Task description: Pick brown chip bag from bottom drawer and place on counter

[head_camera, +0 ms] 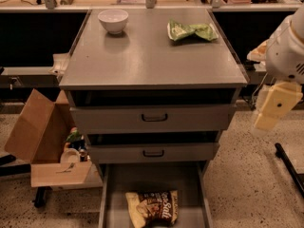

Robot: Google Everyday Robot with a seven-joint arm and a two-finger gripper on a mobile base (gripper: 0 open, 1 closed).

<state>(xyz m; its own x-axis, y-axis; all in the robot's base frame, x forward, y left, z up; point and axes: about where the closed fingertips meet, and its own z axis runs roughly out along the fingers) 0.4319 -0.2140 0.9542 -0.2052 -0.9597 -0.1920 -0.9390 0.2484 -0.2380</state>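
The brown chip bag (153,207) lies flat in the open bottom drawer (190,184), near its front, with white lettering facing up. The counter (152,56) is the grey metal top of the cabinet. My gripper (274,107) hangs from the white arm (288,51) at the right, beside the cabinet above the height of the counter, well above and to the right of the bag. It holds nothing that I can see.
A white bowl (113,20) and a green chip bag (191,31) sit at the back of the counter. Two upper drawers with black handles (154,118) are slightly open. An open cardboard box (42,141) stands on the left. A black bar (289,167) lies on the floor at the right.
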